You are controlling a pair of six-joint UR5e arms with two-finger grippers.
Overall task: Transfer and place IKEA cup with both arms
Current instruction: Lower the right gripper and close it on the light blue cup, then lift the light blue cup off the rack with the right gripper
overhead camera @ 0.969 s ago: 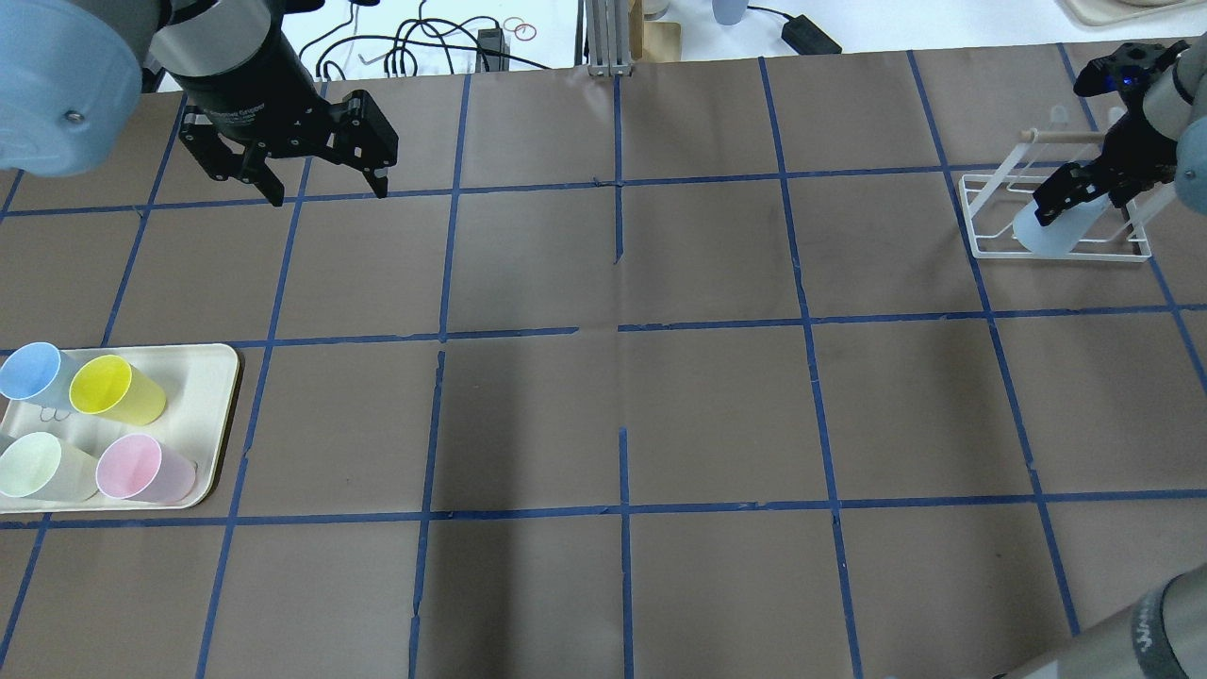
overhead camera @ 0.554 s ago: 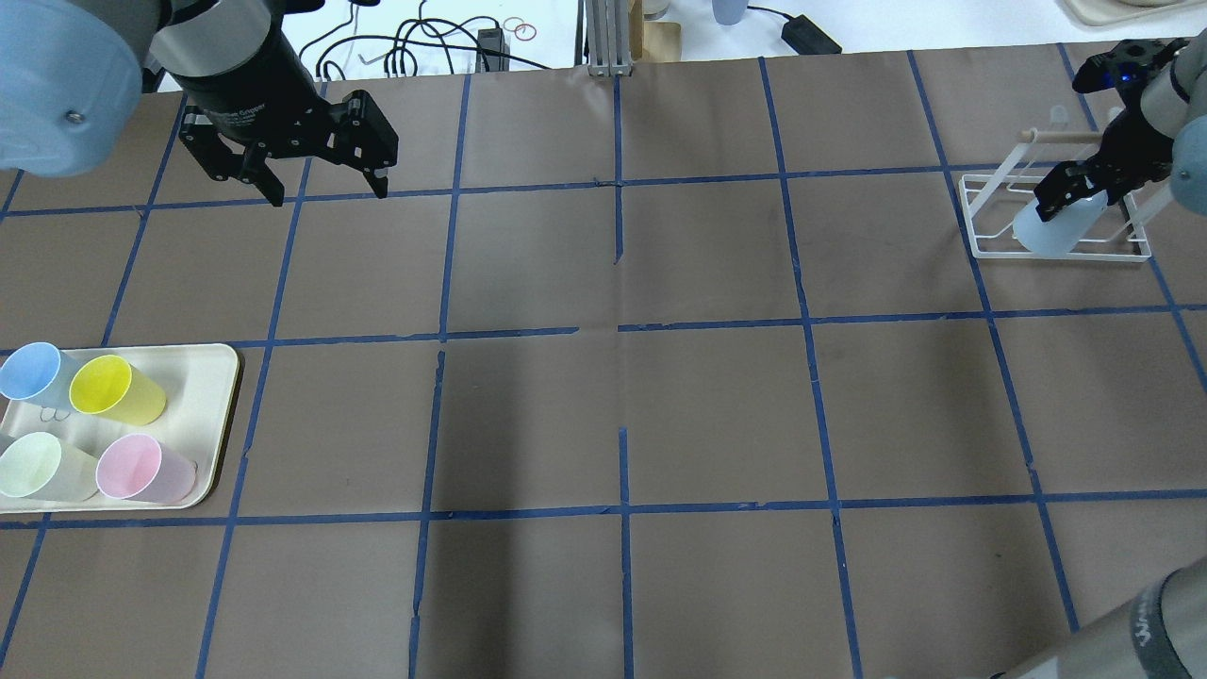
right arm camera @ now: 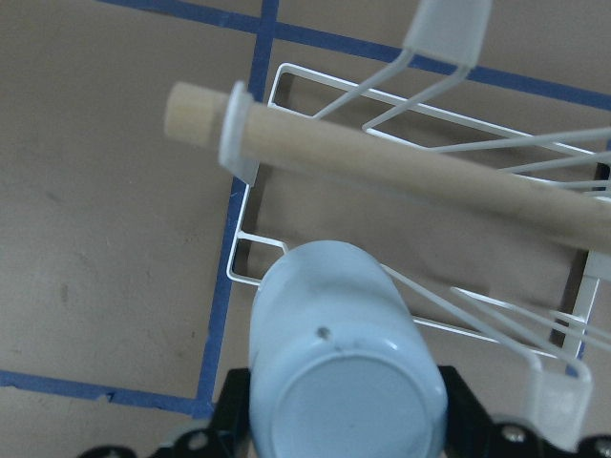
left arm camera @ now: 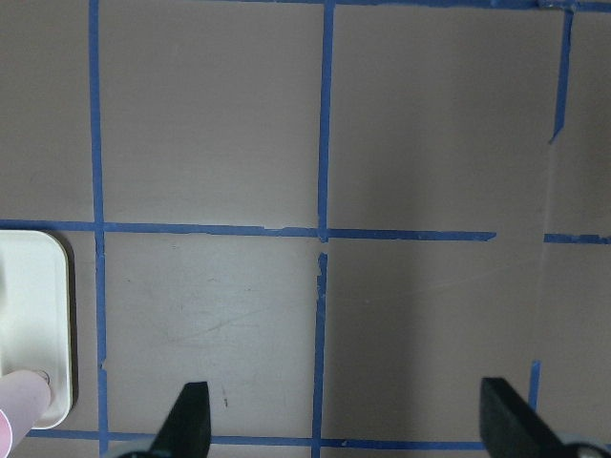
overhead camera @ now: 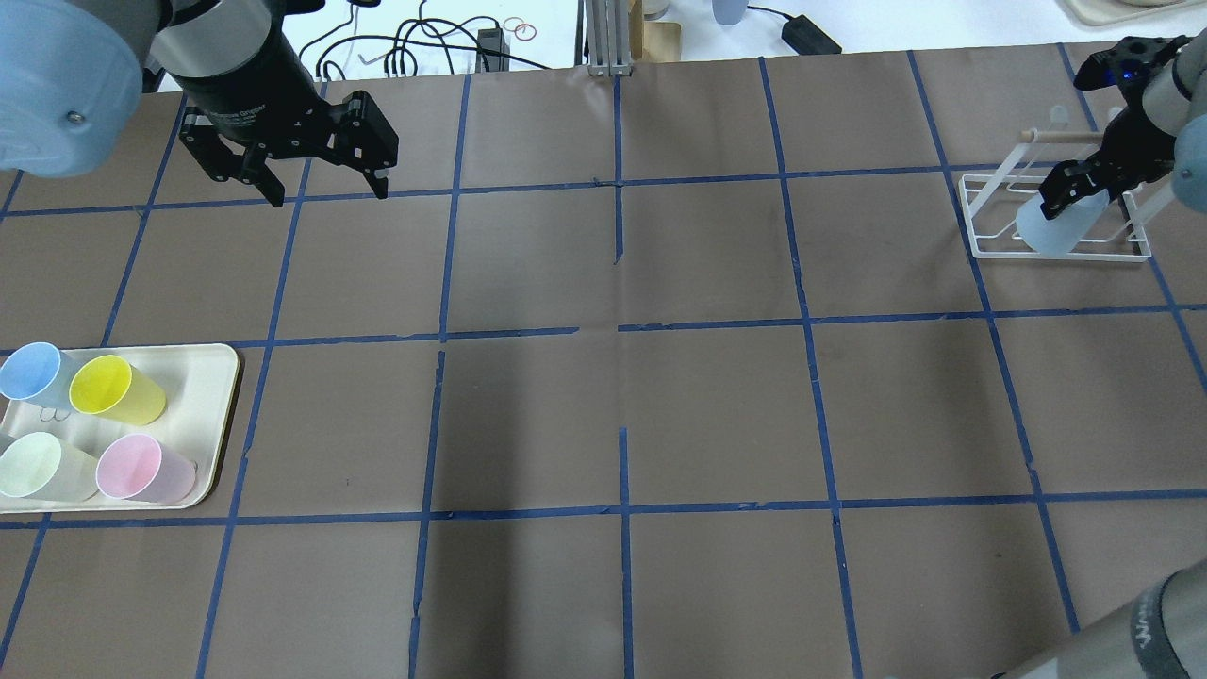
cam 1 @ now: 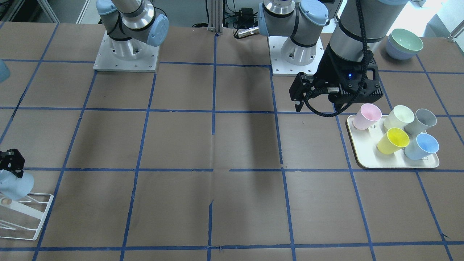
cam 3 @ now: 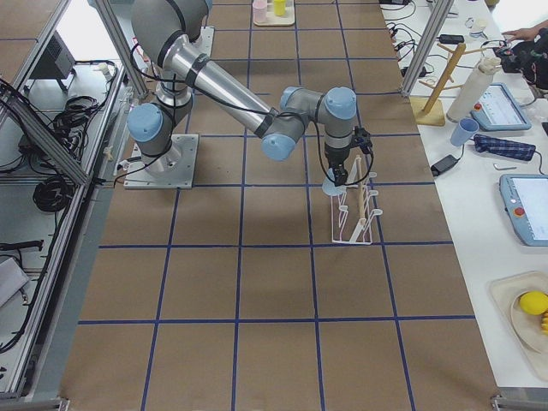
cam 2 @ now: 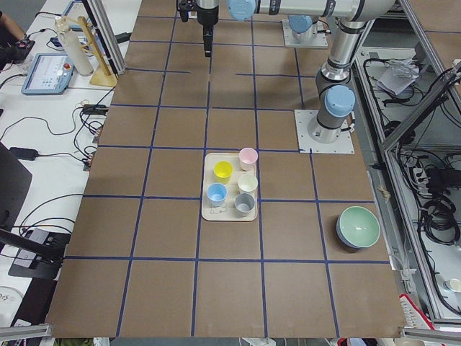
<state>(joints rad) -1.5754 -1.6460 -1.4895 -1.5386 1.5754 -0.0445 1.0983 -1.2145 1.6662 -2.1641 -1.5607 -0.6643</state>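
My right gripper (overhead camera: 1075, 191) is shut on the pale blue IKEA cup (overhead camera: 1054, 229) and holds it tilted, mouth away from the wrist, over the white wire rack (overhead camera: 985, 251) at the far right. In the right wrist view the cup's base (right arm camera: 344, 401) faces the camera, just in front of the rack's wooden rod (right arm camera: 382, 164). The front view shows the cup (cam 1: 12, 185) above the rack (cam 1: 36, 217). My left gripper (overhead camera: 329, 193) is open and empty above the bare table at the far left, its fingertips (left arm camera: 186, 425) spread wide.
A cream tray (overhead camera: 215, 377) at the left edge holds an identical blue cup (overhead camera: 28, 371), a yellow cup (overhead camera: 108, 387), a green cup (overhead camera: 33, 467) and a pink cup (overhead camera: 137, 467); a grey cup (cam 1: 422, 119) shows from the front. Stacked bowls (cam 1: 404, 43) sit by the left base.
My right gripper has stayed in place over the rack and closed on the blue cup. The left arm has not moved.
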